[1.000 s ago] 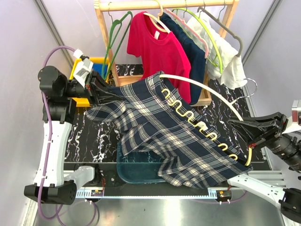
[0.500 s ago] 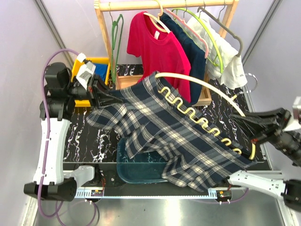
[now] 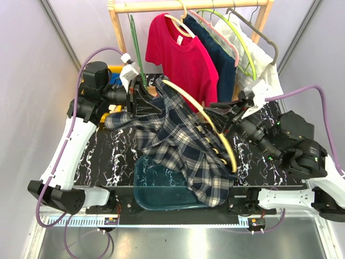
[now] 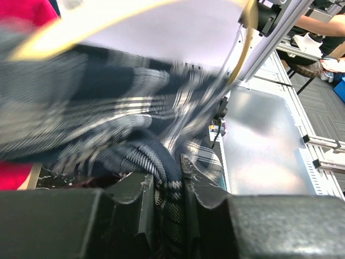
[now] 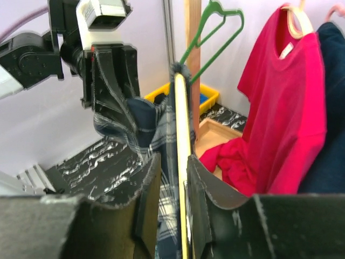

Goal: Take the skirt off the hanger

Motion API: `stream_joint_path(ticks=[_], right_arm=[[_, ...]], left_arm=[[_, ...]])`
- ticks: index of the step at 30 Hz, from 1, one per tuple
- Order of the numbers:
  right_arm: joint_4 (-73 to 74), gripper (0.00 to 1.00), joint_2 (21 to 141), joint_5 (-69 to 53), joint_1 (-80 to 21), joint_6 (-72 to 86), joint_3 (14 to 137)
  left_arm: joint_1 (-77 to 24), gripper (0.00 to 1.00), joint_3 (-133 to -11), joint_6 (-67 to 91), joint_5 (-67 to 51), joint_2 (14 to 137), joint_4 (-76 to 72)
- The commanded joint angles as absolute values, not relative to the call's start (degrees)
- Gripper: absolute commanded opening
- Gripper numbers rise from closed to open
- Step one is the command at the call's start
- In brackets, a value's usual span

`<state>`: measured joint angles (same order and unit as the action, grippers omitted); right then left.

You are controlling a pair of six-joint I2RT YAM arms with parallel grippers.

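Arms: two; left gripper at upper left, pinched tight on a fold of the skirt; skirt: one, navy-white plaid, centre frame, half hiding one teal tray; hanger: one, cream, nipped with cloth in the nearly closed right gripper; rack garments: three, red T-shirt, navy garment, white garment; left wrist view blurred; hanger hook hard to make out.

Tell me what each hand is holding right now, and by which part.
Left hand pinches a bunched fold of the plaid skirt. Right hand is closed on the curved bar of the cream hanger.
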<state>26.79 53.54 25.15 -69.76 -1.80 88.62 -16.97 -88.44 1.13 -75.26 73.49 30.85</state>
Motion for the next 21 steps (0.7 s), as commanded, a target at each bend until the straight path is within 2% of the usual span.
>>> stream_joint_path(ticks=[1, 3, 5, 6, 13, 14, 15, 16, 19, 21], right_arm=[[18.3, 0.33, 54.0, 23.9, -70.2, -2.2, 90.5], [18.2, 0.14, 54.6, 24.3, -70.1, -2.0, 90.5], [17.9, 0.03, 54.6, 25.0, -70.2, -1.4, 90.1], [17.8, 0.0, 54.3, 25.5, -70.2, -1.3, 89.7], [19.8, 0.0, 51.8, 29.0, -70.1, -0.4, 85.2], [22.3, 0.04, 51.7, 30.5, -70.1, -0.4, 84.5], [23.7, 0.44, 51.5, 31.3, -70.1, -0.4, 83.6], [25.2, 0.62, 51.3, 31.8, -70.1, -0.4, 80.7], [29.7, 0.8, 50.7, 31.9, -70.1, 1.9, 75.2], [30.7, 0.86, 49.7, 30.1, -70.0, 4.6, 73.6]], left_arm=[[-18.1, 0.2, -93.5, 1.4, -75.8, 73.3, 26.2], [-18.1, 0.19, -93.3, 4.0, -75.5, 73.0, 22.8], [-18.1, 0.18, -92.8, 5.2, -75.4, 72.1, 20.9], [-18.0, 0.17, -92.6, 6.3, -75.5, 71.8, 19.0], [-17.1, 0.15, -89.8, 10.9, -76.1, 70.0, 12.1], [-17.1, 0.15, -89.9, 10.7, -76.2, 70.0, 12.0], [-17.0, 0.14, -90.0, 10.7, -76.4, 69.9, 11.9], [-17.0, 0.14, -90.2, 10.7, -76.4, 69.7, 11.8], [-17.0, 0.14, -90.4, 10.8, -76.2, 69.3, 11.5], [-17.0, 0.13, -90.4, 10.8, -76.0, 69.2, 11.6]])
